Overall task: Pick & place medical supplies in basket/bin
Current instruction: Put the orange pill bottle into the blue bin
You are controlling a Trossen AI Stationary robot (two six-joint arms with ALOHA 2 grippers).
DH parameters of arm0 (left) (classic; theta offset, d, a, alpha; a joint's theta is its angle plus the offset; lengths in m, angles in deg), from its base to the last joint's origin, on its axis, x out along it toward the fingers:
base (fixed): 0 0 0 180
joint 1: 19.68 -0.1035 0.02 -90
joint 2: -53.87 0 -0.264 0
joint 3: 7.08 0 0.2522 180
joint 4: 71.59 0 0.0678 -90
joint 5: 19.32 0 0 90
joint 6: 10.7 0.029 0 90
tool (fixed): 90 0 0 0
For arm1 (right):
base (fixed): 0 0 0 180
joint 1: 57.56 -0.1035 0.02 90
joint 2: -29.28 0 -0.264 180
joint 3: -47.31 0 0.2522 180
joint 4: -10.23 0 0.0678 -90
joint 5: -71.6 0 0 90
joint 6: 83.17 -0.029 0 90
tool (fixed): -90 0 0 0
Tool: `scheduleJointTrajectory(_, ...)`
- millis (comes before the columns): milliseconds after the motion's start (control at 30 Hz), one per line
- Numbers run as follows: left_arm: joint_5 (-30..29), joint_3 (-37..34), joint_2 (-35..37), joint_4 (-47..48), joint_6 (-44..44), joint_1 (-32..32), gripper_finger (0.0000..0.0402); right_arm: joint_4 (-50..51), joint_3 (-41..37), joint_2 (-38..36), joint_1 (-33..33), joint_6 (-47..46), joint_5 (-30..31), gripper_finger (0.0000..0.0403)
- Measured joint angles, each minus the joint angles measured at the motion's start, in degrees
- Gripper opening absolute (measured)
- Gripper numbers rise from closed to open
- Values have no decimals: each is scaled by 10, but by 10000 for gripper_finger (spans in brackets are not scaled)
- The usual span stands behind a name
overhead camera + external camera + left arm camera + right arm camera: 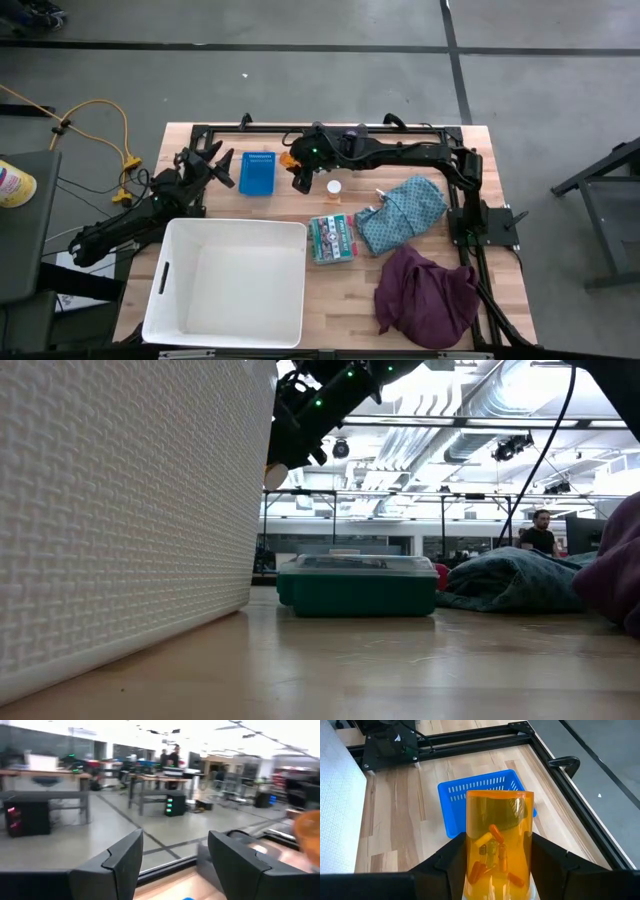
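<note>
- an orange bottle (499, 851) is being clamped between the fingers of the right gripper (297, 172), held still in the air near the small blue basket (257, 172)
- a handover step is judged to be under way; a grasp by the left gripper and a release by the right are being called for next
- the bottle is being seen as clear amber, with capsules inside
- the left gripper (172, 865) is being moved open and empty toward the bottle
</note>
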Motion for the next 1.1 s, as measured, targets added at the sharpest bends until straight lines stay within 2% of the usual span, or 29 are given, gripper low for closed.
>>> scheduleJointTrajectory(167,77,23,-6,4,-7,0,216,0,0,0,0,0,0,170)
scheduleJointTrajectory(400,106,49,-45,3,-9,0,216,0,0,0,0,0,0,170)
scheduleJointTrajectory(500,153,61,-75,-16,-9,0,216,0,0,0,0,0,0,170)
scheduleJointTrajectory(667,238,92,-146,-59,-9,0,216,0,0,0,0,0,0,170)
scheduleJointTrajectory(833,292,143,-237,-59,10,0,216,1,0,0,0,0,0,170)
scheduleJointTrajectory(1100,418,241,-394,-59,24,-4,216,1,0,0,0,0,0,170)
